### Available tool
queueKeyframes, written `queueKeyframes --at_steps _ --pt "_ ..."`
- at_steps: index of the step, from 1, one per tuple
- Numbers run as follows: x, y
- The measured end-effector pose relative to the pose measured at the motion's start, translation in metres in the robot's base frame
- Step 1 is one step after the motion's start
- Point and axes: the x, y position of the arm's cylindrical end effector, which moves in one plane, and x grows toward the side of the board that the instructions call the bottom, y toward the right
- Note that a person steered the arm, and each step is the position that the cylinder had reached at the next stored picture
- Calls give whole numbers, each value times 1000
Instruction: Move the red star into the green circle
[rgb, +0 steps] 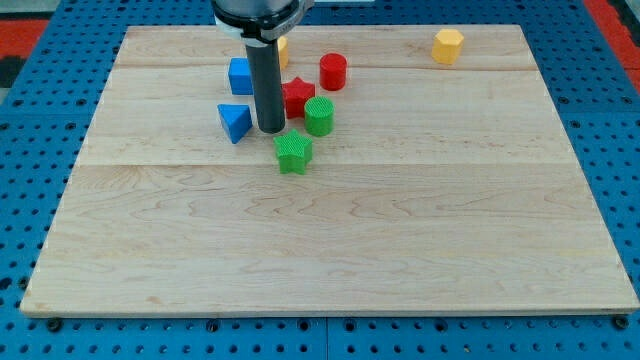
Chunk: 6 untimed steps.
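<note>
Eight blocks near board's (330, 250) top edge, my tip (271, 130) beside red star (297, 96), holding nothing

my tip (271, 130) low on the board, dark rod upright

The rod (269, 85) is covering the left side of the red star (298, 96), so whether the two are touching is staying unclear. It is also hiding most of a yellow block (283, 49) behind it, leaving that block's shape unreadable, and overlapping the right edge of the blue block (240, 76). The view's top is cutting off the arm's housing (256, 14) above the rod.
</note>
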Motion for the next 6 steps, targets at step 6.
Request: queueKeyframes --at_steps 6 --pt "-77 33"
